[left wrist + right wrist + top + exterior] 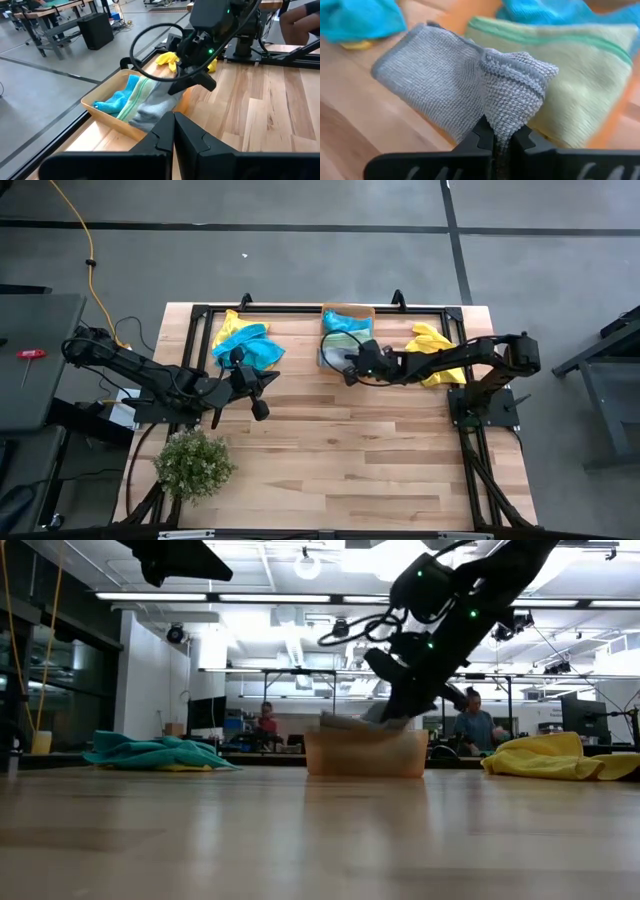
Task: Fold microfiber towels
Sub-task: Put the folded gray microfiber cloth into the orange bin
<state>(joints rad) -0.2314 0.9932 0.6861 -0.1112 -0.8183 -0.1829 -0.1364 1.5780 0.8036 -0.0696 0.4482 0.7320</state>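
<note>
An orange bin (362, 311) at the table's far middle holds a teal towel (116, 100) and a light green towel (570, 70). A grey towel (430, 75) lies partly over the bin's near wall. My right gripper (502, 139) reaches in from the table's right and is shut on the grey towel. Left of the bin, a heap of teal and yellow towels (245, 345) rests on the table. A yellow towel (430, 352) lies right of the bin. My left gripper (173, 125) hovers shut and empty above the table's left half. My right gripper pinches a bunched-up hemmed part of the grey towel (512, 100) between its two fingers. It comes slanting down from the table's right. The pinched part is drawn up into a peak. The remainder of the towel lies on the green towel and over the bin's near wall (155, 107).
A small bushy plant (193, 465) stands at the near left corner. A black frame rail (300, 307) runs along the table's far edge. Bare wood (360, 450) stretches between the bin and the near edge. People sit at benches in the room beyond (478, 725).
</note>
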